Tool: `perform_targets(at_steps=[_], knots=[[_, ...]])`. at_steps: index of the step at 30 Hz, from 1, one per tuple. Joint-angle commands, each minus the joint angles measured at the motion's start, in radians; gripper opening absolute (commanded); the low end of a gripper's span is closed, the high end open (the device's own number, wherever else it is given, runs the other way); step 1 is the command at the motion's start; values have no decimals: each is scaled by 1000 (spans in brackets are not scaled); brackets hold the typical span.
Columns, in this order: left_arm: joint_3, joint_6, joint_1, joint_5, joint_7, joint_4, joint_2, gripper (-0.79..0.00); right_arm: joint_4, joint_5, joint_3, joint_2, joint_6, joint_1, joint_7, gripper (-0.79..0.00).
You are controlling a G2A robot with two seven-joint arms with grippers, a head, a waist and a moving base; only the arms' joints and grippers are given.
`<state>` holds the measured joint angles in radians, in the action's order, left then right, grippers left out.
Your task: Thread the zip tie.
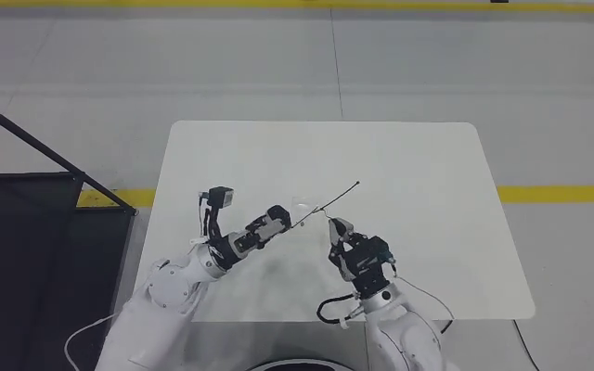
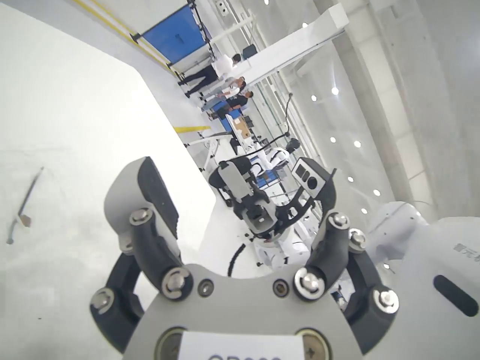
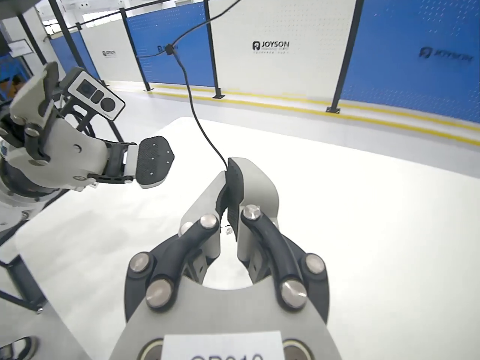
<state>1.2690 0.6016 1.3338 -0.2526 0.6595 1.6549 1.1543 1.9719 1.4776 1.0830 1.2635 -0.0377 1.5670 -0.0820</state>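
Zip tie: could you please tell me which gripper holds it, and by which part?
The right gripper pinches the zip tie at one end of its strap; the left gripper holds nothing.

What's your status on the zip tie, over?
Right gripper jaws shut on zip tie, strap held up off table. Left gripper jaws open, empty, close alongside. Strap seen between them.
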Motion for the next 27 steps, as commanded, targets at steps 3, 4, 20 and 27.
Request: perform_targets(at_steps=[3, 4, 20, 27], knots=[[-4, -62, -29, -142, 104, -25, -3, 0, -23, 143, -43, 9, -135, 4, -17, -785], [-4, -76, -33, -157, 113, -30, -3, 0, -28, 161, -49, 10, -152, 4, -15, -785], [-18, -136, -44, -182, 135, -24, -3, -34, -53, 234, -78, 23, -248, -3, 2, -785], [-48, -116, -82, -257, 181, -74, 5, -329, -64, 243, -76, 28, -242, -2, 3, -785]])
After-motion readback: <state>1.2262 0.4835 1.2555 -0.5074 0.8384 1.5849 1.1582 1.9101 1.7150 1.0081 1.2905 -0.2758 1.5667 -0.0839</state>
